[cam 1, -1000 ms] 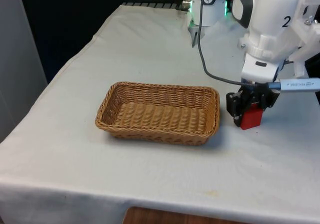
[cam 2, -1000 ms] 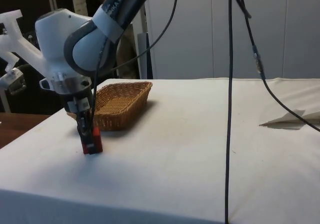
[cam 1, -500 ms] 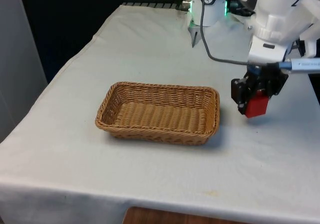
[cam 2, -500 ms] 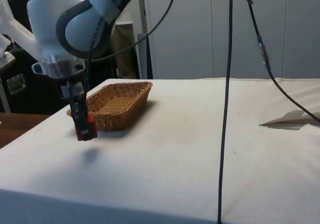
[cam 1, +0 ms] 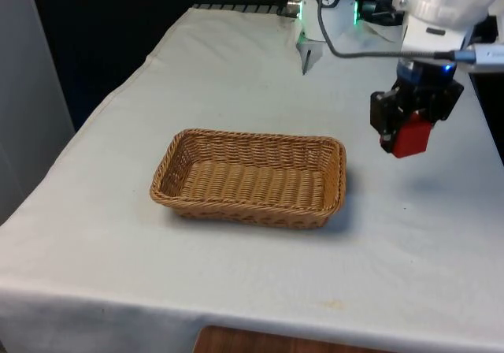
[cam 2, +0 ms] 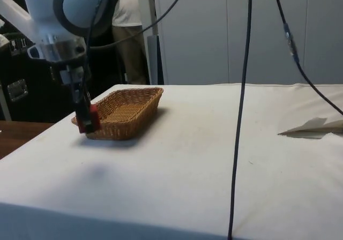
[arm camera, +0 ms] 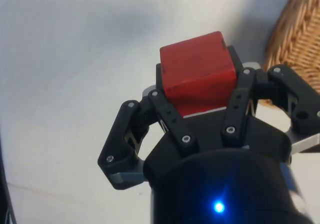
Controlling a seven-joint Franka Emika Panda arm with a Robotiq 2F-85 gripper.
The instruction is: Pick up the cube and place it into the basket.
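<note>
My black gripper (cam 1: 409,132) is shut on a red cube (cam 1: 412,137), holding it in the air above the white cloth. It hangs to the front view's right of the wicker basket (cam 1: 250,177), a short way clear of the basket's rim. From the side, the gripper (cam 2: 86,122) and the cube (cam 2: 89,123) hover just in front of the basket's near end (cam 2: 122,121). The wrist view has the cube (arm camera: 197,71) clamped between the two fingers (arm camera: 167,116), with the basket's edge (arm camera: 295,24) close by. The basket holds nothing.
A black cable (cam 2: 239,111) hangs down across the side view. A folded-back flap of the cloth shows at the side view's right. A person (cam 2: 126,42) stands behind the table.
The gripper has lifted the cube off the cloth and keeps rising. The cube's shadow now lies separate on the table below it. The basket has not moved.
</note>
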